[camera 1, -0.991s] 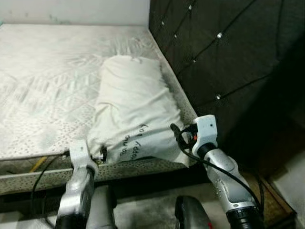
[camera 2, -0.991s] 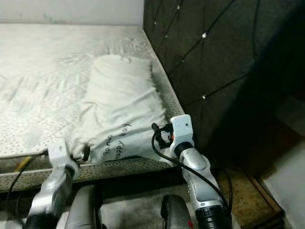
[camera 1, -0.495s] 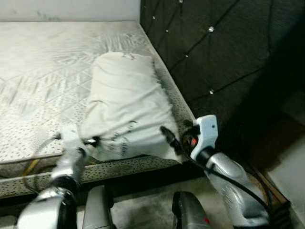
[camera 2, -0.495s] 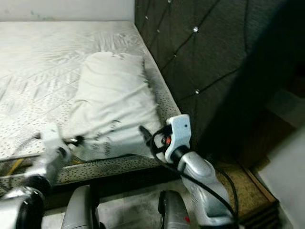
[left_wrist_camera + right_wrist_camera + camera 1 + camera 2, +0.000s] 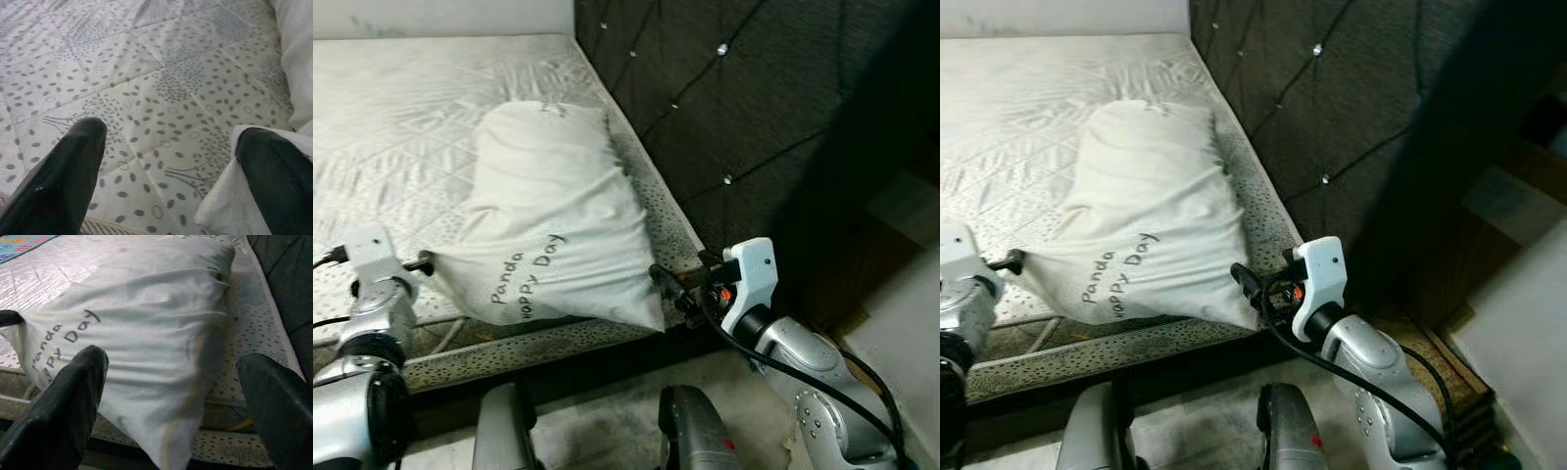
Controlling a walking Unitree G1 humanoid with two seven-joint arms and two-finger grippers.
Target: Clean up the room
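A white pillow lies on a bare mattress printed with small dots. It rests lengthwise along the mattress edge nearest the dark tufted headboard, and its near end reaches the front edge of the mattress. The words "Panda Happy Day" are written on that near end.

The left gripper is at the pillow's near left corner. In the left wrist view its fingers stand well apart; one black finger lies over the corner of the pillow cloth, while the other is above bare mattress. Nothing is clamped between them. In the head views the corner is drawn out to a point towards this gripper.

The right gripper is at the pillow's near right corner, just in front of the mattress edge. Its fingers are spread wide, and the pillow end sits between and ahead of them. Contact with the cloth cannot be confirmed. A black cable runs along the right arm.

The floor in front of the bed is pale and bare. A brown mat lies to the right beside the headboard.
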